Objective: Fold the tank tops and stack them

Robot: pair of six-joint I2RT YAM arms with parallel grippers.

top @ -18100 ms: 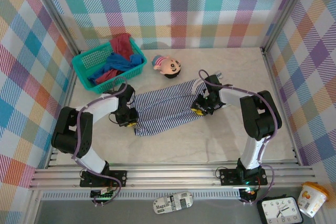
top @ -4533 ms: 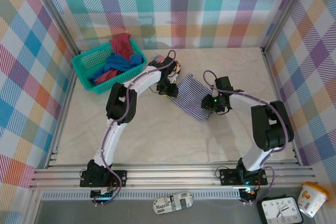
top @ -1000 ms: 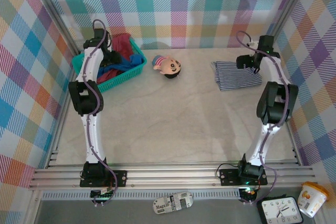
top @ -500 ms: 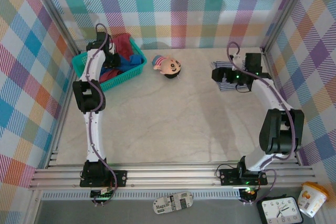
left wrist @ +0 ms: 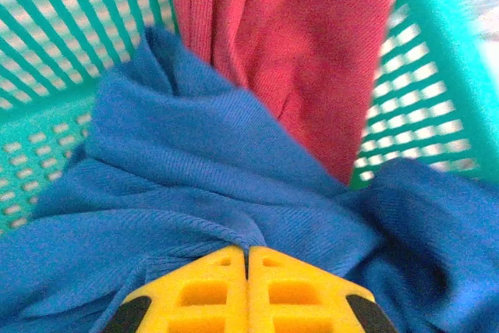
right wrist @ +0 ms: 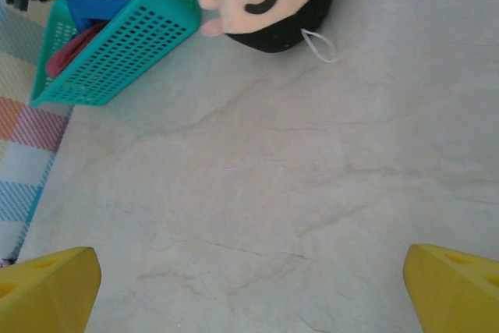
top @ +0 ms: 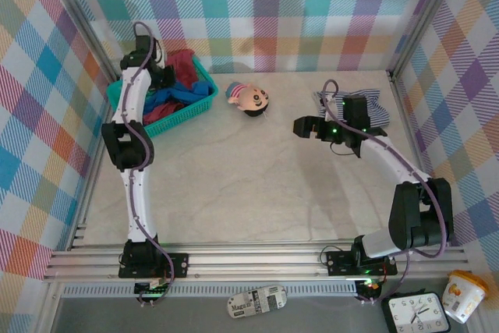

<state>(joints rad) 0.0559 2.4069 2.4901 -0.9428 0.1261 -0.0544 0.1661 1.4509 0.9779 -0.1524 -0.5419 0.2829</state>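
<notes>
Left fingers point(left wrist: 234, 261), hemmed by walls of the teal plastic mesh basket point(left wrist: 437, 115), pinch the crumpled bright blue cloth tank top point(left wrist: 195, 169); right fingers point(top: 300, 126) spread over bare desk point(right wrist: 312, 193) beyond that basket.

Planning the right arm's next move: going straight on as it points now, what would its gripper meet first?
Probably the bare table ahead of the open right gripper, before the doll; depth is unclear.

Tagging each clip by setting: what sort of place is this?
Probably a staged robot test cell, not a home: pastel plaid cloth walls, two white arms bolted to an aluminium rail, and props like a teal plastic mesh basket.
</notes>
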